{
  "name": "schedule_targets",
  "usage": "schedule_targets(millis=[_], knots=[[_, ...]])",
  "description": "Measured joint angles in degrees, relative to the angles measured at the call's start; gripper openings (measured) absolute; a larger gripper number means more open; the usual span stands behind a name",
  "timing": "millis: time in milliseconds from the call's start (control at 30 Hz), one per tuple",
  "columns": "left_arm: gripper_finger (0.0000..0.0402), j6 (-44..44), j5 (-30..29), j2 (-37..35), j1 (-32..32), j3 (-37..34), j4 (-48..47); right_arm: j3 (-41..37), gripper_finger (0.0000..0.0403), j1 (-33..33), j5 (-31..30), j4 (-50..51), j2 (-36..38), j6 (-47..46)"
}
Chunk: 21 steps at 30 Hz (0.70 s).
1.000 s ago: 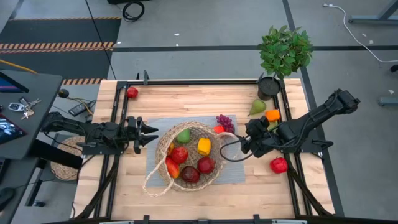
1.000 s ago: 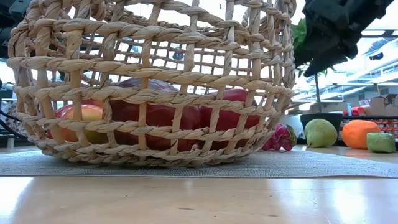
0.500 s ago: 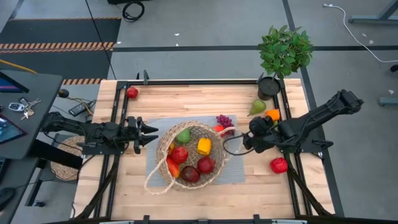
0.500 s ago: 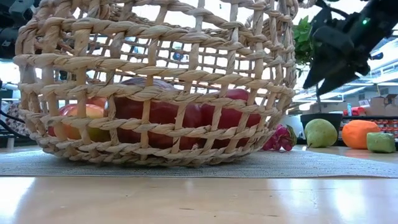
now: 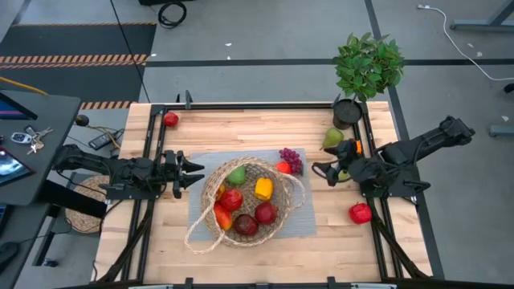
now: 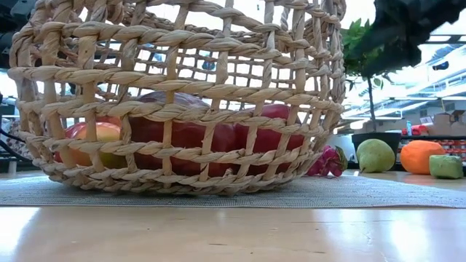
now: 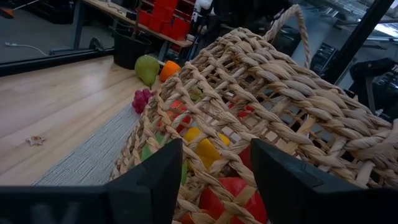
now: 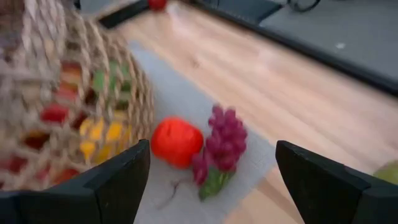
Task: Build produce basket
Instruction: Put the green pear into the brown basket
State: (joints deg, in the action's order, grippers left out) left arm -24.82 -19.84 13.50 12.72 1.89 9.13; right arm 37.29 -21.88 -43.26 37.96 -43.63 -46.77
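Note:
The wicker basket (image 5: pixel 245 201) sits on a grey mat (image 5: pixel 201 210) and holds red apples, a yellow pepper (image 5: pixel 263 189) and a green pear. More produce lies outside it. Purple grapes (image 8: pixel 222 144) and an orange-red fruit (image 8: pixel 177 142) are on the mat's far right corner. A pear (image 5: pixel 331 139) and an orange (image 5: pixel 352 148) lie beyond them. My right gripper (image 5: pixel 321 172) hangs open above the table, right of the basket, with nothing between its fingers. My left gripper (image 5: pixel 199 172) waits level just left of the basket's rim (image 7: pixel 261 93), fingers apart and empty.
A potted plant (image 5: pixel 368 68) stands at the far right corner. One red apple (image 5: pixel 360 213) lies near the right edge and another (image 5: pixel 170 120) at the far left. The basket's looping handles stick out at its near left (image 5: pixel 197 237) and right (image 5: pixel 301 189). Bare wood shows along the near edge.
My right gripper has drawn back from the basket's right handle toward the table's right edge, rising a little, and has stayed open. The basket leaned slightly half a second ago and now stands as it did before.

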Motion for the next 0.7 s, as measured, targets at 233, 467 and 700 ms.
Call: schedule_targets(millis=[233,467,700], knots=[[0.0197,0.01,0.0,-0.01,0.02,0.0,0.0,-10.48,0.0349,0.42,5.61,-9.96,0.8,-1.26],[0.0195,0.01,0.0,-0.01,0.01,0.0,0.0,-16.38,0.0349,5.68,1.59,-13.2,1.35,-12.88],[0.0195,0.0,0.0,-0.02,-0.01,0.0,0.0,-10.38,0.0349,19.92,4.8,-5.05,-0.89,-9.73]])
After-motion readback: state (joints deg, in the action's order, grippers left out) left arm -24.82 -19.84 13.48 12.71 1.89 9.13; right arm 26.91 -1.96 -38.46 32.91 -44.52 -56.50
